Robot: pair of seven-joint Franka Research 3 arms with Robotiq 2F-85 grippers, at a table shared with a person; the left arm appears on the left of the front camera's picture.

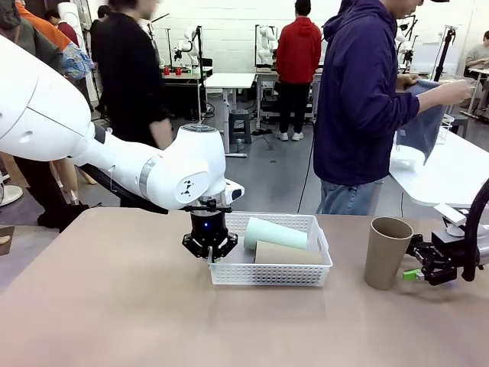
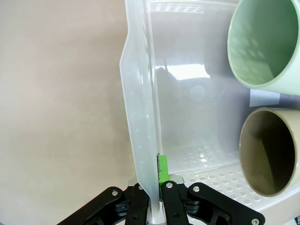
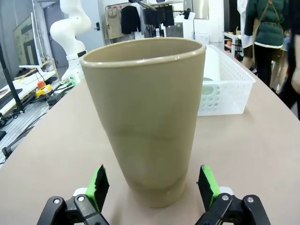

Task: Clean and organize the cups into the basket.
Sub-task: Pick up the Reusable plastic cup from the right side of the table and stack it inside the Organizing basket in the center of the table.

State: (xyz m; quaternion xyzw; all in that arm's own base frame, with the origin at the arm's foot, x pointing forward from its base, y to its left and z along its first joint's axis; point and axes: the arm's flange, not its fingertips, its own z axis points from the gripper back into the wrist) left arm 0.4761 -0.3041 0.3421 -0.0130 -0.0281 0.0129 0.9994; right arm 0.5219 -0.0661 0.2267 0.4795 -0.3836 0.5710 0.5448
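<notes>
A white plastic basket (image 1: 321, 246) sits mid-table with a pale green cup (image 1: 275, 233) and a tan cup (image 1: 286, 254) lying on their sides inside. My left gripper (image 1: 209, 248) is shut on the basket's left wall; in the left wrist view the wall (image 2: 140, 140) runs up between the green-padded fingers (image 2: 162, 169), with the green cup's mouth (image 2: 267, 42) and the tan cup's mouth (image 2: 272, 157) at right. Another tan cup (image 1: 386, 252) stands upright at the right. My right gripper (image 1: 416, 272) is open just beside it; in the right wrist view the cup (image 3: 145, 117) stands between the spread pads (image 3: 99, 185).
A person in a dark blue jacket (image 1: 359, 99) stands at the far side, holding up a cloth (image 1: 424, 122) over a white table (image 1: 451, 172). Bare table surface (image 1: 114, 306) lies in front and to the left.
</notes>
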